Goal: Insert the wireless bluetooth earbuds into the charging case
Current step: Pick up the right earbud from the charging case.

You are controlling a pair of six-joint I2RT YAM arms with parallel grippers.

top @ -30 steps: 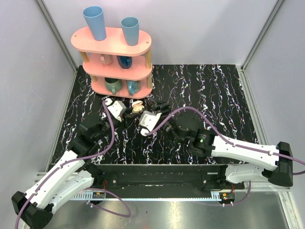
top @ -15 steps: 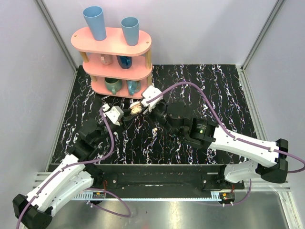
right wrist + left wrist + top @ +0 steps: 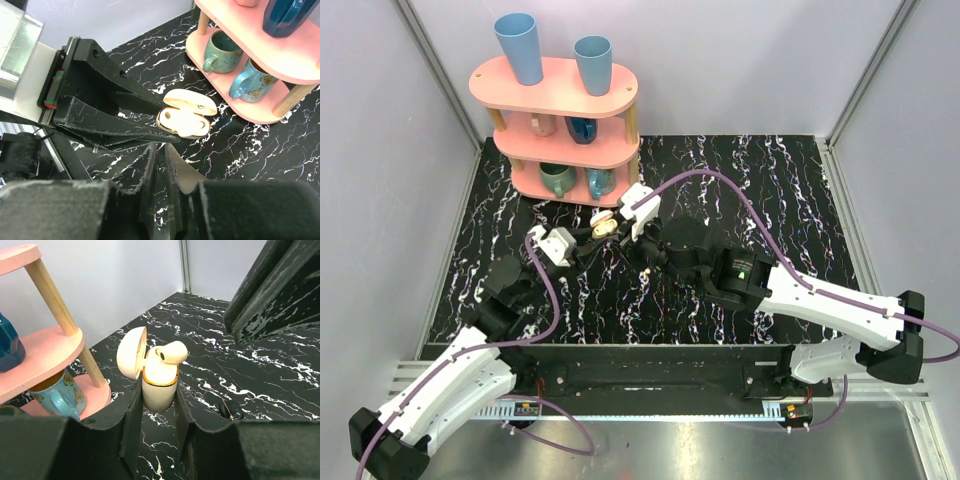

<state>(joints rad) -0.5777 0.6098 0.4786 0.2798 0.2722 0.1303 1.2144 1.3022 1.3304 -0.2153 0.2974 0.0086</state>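
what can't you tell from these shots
- Second earbud: in the left wrist view one earbud sits on the charging case, whose wall hides the wells; top view too small.
- Case base, same view: covered by the left gripper.

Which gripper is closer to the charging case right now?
Left. The left gripper is clamped around the charging case, whose lid stands open. The right gripper is slightly open, its tips pointing at the case from a short way off, not touching it.
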